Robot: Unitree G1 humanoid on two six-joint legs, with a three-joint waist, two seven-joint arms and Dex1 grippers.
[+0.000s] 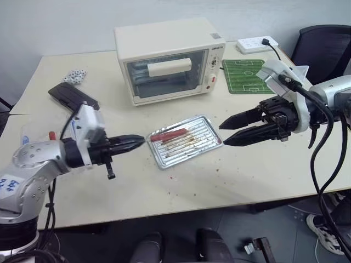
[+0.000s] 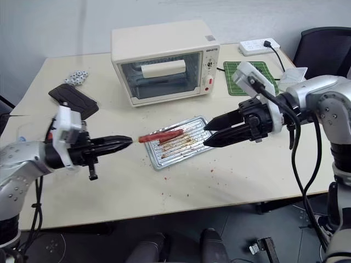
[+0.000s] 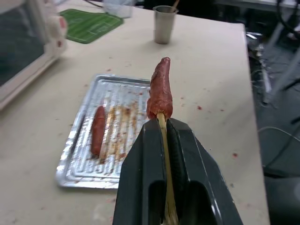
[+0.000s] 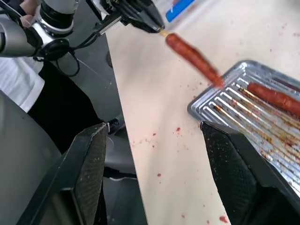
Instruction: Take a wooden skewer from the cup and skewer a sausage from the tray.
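Off the left end of the tray (image 2: 204, 127) your left gripper (image 2: 127, 142) is clamped tight on the wooden skewer (image 3: 163, 140), and you can see why it grips so close to the tip: hardly any stick shows between the black fingers and the sausage (image 2: 160, 136), which probably keeps that thin stick from flexing. The sausage is already threaded on and held roughly level, poking out over the tray edge, so anything that drips lands on the ribbed metal rather than the table (image 1: 241, 170). A second sausage (image 3: 98, 130) lies loose in the tray, lengthwise along the ribs. Your right gripper (image 1: 222, 135) hangs just off the tray's right end with its fingers spread wide and nothing between them, so it looks let go, clear of the skewered piece. The cup (image 3: 164, 24) sits well apart from the tray, further along the table, with another stick leaning in it. Judging from all that, the skewering itself looks done; I'd just watch that the sausage doesn't slide off the skewer's free end if you tilt the left wrist.
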